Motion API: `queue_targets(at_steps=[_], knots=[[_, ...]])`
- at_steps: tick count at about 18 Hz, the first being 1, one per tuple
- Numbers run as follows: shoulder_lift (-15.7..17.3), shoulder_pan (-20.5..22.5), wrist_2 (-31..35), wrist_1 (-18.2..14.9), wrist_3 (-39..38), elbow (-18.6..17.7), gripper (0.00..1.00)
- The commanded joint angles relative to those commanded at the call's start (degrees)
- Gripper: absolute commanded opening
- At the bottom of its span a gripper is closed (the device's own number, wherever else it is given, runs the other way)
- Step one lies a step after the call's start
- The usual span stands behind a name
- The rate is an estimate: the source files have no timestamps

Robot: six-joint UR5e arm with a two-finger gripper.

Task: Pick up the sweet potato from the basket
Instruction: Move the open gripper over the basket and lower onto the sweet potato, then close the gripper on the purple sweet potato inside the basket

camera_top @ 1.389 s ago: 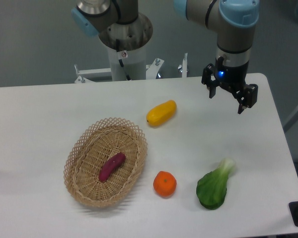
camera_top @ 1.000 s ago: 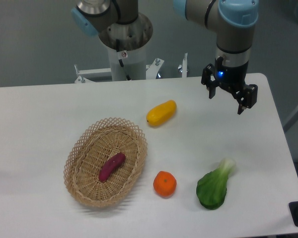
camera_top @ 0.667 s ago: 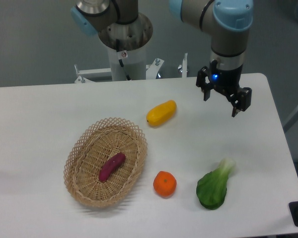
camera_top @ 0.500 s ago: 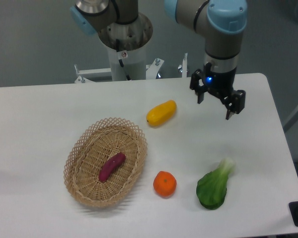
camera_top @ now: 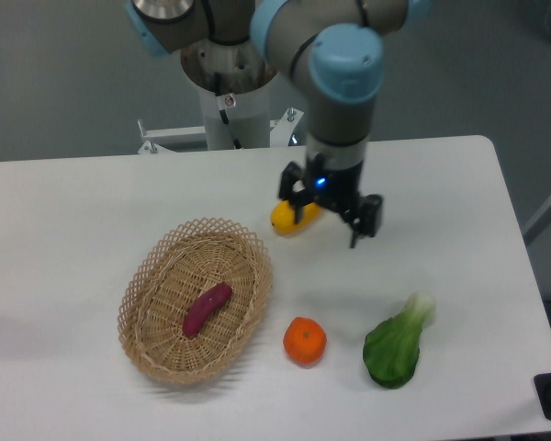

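Observation:
The sweet potato (camera_top: 207,309), a slim magenta-purple tuber, lies in the middle of the oval tan wicker basket (camera_top: 151,276) at the left front of the table. My gripper (camera_top: 324,217) hangs open and empty above the table's middle, well to the right of and behind the basket. Its left finger stands in front of the yellow fruit (camera_top: 286,217) and hides part of it.
A round orange (camera_top: 305,340) sits just right of the basket's front rim. A green bok choy (camera_top: 396,344) lies at the front right. The robot's base (camera_top: 230,87) stands behind the table's far edge.
My gripper has moved left and toward the front, from the table's back right corner to over the yellow fruit. Its jaws stayed open. The produce has not moved.

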Motion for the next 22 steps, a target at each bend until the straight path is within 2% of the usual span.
queue_targets(at_steps=[3, 6, 9, 15, 22], knots=[[-2.5, -4.2, 0.2, 4.4, -4.4, -0.8, 1.00], [-4.2, -6.9, 0.2, 7.5, -4.7, -2.0, 1.00], [-7.2, -9.4, 0.5, 7.9, -4.0, -2.4, 1.00], [-12.1, -13.1, 1.8, 12.6, -3.8, -3.0, 1.00], [-13.7, -14.0, 4.0, 13.5, -3.0, -2.9, 1.00]])
